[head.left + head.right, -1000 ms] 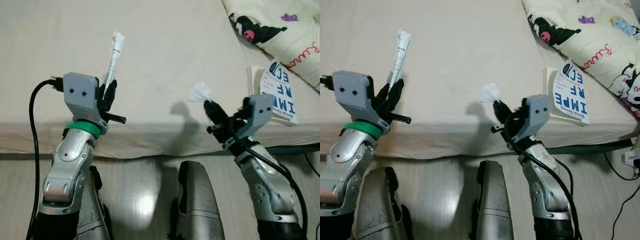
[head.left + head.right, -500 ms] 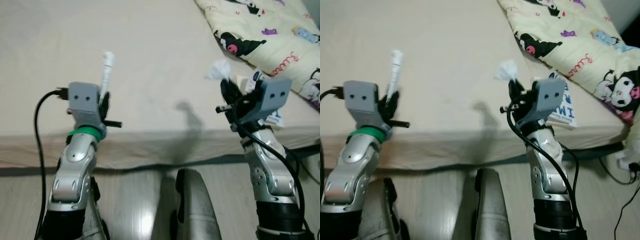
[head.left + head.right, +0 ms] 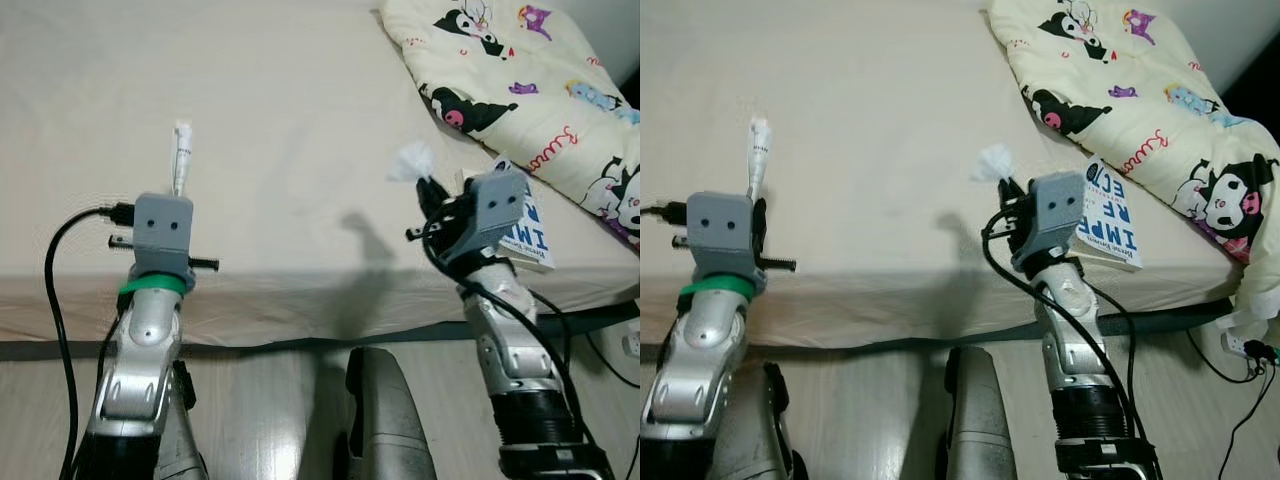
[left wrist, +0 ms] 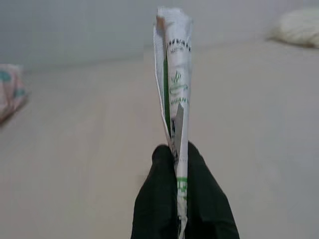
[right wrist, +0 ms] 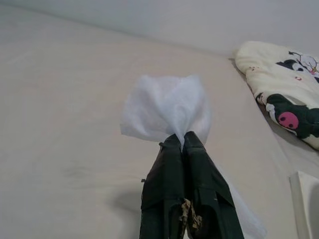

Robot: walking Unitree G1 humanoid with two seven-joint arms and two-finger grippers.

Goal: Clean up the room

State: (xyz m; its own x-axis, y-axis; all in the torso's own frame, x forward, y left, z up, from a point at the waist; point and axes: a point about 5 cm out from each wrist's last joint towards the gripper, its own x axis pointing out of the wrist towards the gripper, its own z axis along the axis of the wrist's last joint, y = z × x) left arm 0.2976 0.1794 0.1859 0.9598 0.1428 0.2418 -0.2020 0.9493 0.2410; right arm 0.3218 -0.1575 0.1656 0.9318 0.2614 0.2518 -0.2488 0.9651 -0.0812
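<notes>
Left gripper (image 4: 182, 164) pinched tight on a long white wrapper (image 4: 174, 89) with green print, held upright above the bed (image 3: 280, 120) edge. Right gripper (image 5: 183, 147) clamped on a crumpled tissue (image 5: 167, 107), also lifted off the sheet. Both look like trash, kept raised probably for carrying off. Book (image 3: 1110, 225) and cartoon blanket (image 3: 1120, 90) lie beside the right arm.

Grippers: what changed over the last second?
No take or release: the left gripper stays shut on the wrapper, the right gripper on the tissue. The camera shifted, showing more quilt; the book stays on the bed.
</notes>
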